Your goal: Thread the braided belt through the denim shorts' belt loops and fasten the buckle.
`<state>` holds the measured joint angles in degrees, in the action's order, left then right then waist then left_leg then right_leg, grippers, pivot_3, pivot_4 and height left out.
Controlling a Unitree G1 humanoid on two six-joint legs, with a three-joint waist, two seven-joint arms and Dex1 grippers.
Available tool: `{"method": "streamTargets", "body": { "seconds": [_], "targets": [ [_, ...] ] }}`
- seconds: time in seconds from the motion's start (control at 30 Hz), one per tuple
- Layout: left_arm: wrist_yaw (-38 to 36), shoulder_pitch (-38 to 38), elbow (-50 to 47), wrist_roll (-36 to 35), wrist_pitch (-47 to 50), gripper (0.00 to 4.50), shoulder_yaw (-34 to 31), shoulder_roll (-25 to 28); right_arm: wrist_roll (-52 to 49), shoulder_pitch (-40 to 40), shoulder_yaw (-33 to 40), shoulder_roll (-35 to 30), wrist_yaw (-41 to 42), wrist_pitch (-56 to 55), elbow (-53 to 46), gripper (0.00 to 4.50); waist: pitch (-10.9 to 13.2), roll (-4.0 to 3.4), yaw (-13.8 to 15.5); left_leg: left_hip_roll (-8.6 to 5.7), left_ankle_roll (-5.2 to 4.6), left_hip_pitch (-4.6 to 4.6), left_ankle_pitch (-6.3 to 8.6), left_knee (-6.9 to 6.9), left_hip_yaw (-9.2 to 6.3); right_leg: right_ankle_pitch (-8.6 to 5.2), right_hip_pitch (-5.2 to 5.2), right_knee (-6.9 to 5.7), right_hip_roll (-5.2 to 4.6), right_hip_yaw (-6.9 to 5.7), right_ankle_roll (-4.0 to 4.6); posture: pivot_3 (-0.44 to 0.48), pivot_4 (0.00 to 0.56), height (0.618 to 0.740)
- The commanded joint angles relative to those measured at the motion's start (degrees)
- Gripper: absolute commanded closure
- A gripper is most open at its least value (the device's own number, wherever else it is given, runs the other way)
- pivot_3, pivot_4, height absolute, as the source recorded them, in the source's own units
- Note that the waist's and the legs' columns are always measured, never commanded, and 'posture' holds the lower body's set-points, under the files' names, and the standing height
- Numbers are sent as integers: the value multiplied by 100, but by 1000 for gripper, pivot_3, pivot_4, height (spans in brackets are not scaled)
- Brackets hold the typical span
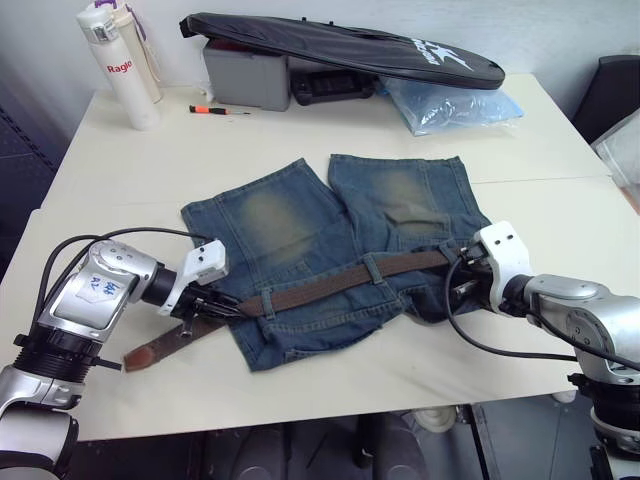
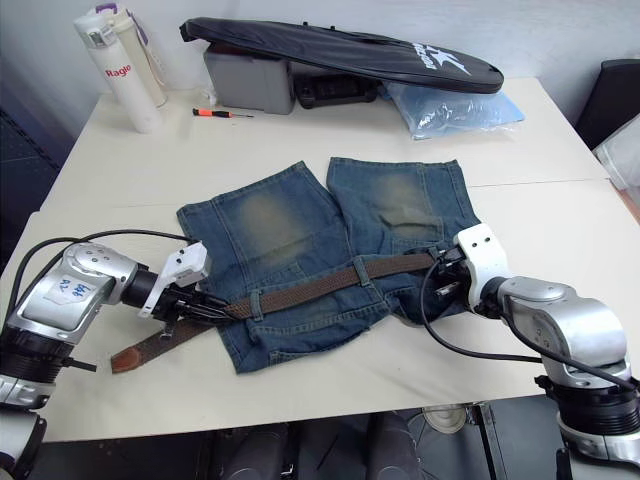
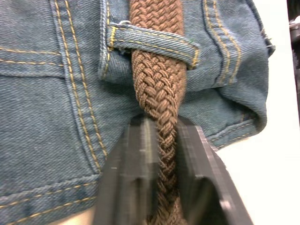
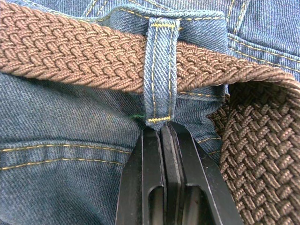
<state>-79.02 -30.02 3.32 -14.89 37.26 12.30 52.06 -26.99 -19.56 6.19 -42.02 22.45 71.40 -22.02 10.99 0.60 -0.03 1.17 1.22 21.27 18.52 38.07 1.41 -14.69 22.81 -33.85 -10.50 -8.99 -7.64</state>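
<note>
The denim shorts [image 1: 300,225] lie flat mid-table, waistband toward me. The braided belt [image 1: 330,285] runs along the waistband under a belt loop [image 1: 375,268], and its tan tip [image 1: 150,350] rests on the table off the shorts' left edge. My left gripper [image 1: 215,305] is closing on the belt just outside the left-hand loop [image 3: 150,44], with the strap between its fingers [image 3: 136,154]. My right gripper [image 4: 161,129] is shut, its tips touching the lower end of a loop [image 4: 161,70] at the shorts' right end, where the belt folds back. The buckle is hidden.
Along the table's far edge stand white bottles [image 1: 120,65], an orange-handled screwdriver [image 1: 215,109], a grey box [image 1: 245,75] under a long black bag [image 1: 340,45], and a clear plastic bag [image 1: 450,105]. Bare cream table [image 1: 330,380] lies in front of the shorts.
</note>
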Motion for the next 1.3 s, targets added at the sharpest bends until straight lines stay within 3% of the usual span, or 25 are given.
{"method": "streamTargets", "body": {
  "seconds": [0.03,0.27,0.5,0.83,1.3],
  "targets": [
    [-305,-11,-74,-267,222,4466,-256,330,36,79,-11,2,11,72,-52,4500,0,0,-2,0,0,0,0,0,0,0,0,0,0,0,0,0,150,740],
    [-727,385,6,-536,416,4466,-617,1096,49,109,-36,-56,50,83,-10,4500,0,0,-7,1,1,0,1,-1,0,0,2,1,1,0,0,0,150,740],
    [-641,1018,513,-455,154,4466,-985,1601,71,38,-162,-75,146,48,84,4500,0,0,-21,10,3,2,6,-3,8,-1,16,-1,9,8,1,0,150,740],
    [-446,1391,960,-382,-71,4466,-1224,1787,122,-40,-251,-128,267,13,169,4500,-3,6,-33,45,9,2,20,-5,79,3,75,-19,48,75,7,0,150,740],
    [-34,1404,1910,39,-553,4466,-1066,1904,129,-34,-256,-148,334,74,148,4500,-10,16,-42,67,9,-8,43,-4,143,5,106,-22,74,140,13,0,150,740]
  ]
}}
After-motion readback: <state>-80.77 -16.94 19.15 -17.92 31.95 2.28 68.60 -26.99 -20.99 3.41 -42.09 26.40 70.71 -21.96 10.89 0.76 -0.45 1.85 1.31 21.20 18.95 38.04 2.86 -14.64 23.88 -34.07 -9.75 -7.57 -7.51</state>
